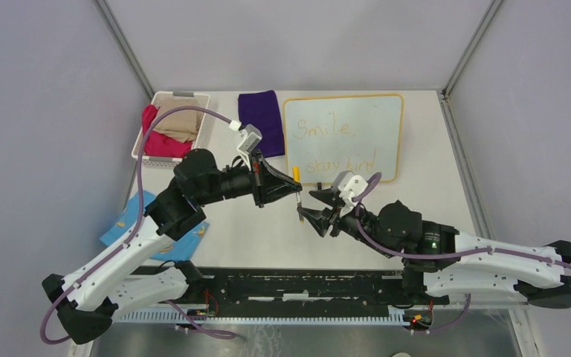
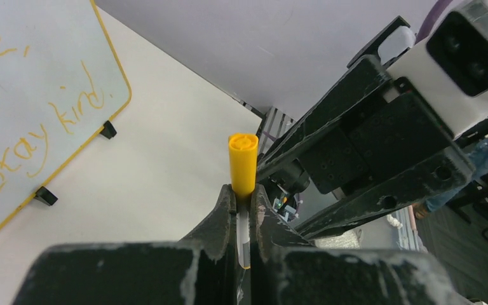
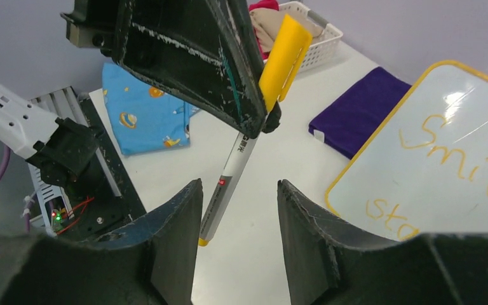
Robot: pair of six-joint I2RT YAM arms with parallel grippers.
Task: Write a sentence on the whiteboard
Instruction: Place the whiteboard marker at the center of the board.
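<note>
**A:** Whereabouts of the whiteboard (image 1: 343,137)?

**B:** Lying toward the far edge of the worktop, right of the middle. Just beyond both grippers, touched by neither.

**A:** And the sentence (image 1: 327,129)?

**B:** On the board in thin orange-yellow strokes: "Smile," above, "stay kind" below. Two lines, three words.

**A:** Hold of the left gripper (image 1: 297,187)?

**B:** Clamped narrow on the marker (image 1: 296,174), just under its yellow cap. Cap end toward the board, white barrel pointing toward the near edge.

**A:** Right gripper (image 1: 305,203)?

**B:** About half open, one finger on each side of that barrel. From the right wrist view, a gap on both sides; nothing held.

**A:** Counts, then?

**B:** One whiteboard and one marker. Two black feet (image 2: 108,130) along the board's yellow frame, seen from the left wrist view.

**A:** Anything else on the worktop?

**B:** One white basket (image 1: 142,130) at the far left corner, with red and beige cloth inside. One purple cloth (image 1: 262,119) between basket and board, at the far edge. One blue patterned cloth (image 1: 130,223) by the left edge, nearer the arm bases.
</note>
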